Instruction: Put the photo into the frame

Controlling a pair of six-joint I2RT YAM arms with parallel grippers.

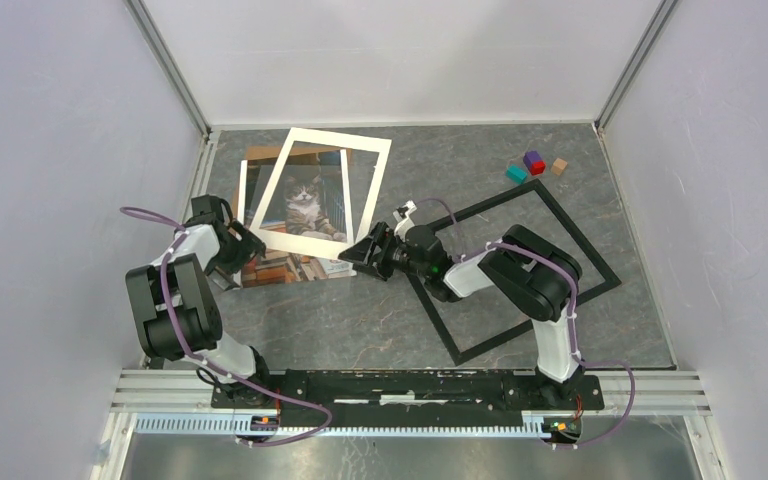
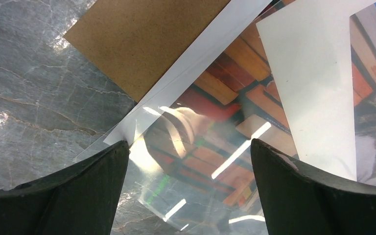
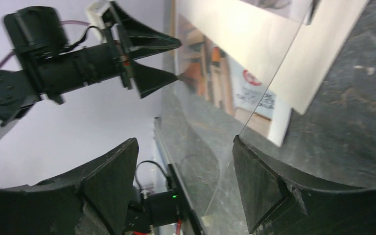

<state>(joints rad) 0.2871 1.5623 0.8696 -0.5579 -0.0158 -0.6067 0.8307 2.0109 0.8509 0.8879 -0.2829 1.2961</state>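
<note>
The photo, a cat before bookshelves, lies at the table's left with the white mat border lying askew on it. The black frame lies empty on the table at the right. My left gripper is open at the photo's near left corner; in the left wrist view its jaws straddle the corner of a clear sheet lying over the photo. My right gripper is open at the photo's near right corner; its wrist view shows the clear sheet's edge by the right finger.
A brown backing board lies under the photo at the far left. Small coloured blocks sit at the back right. White walls close in left, back and right. The left gripper shows in the right wrist view.
</note>
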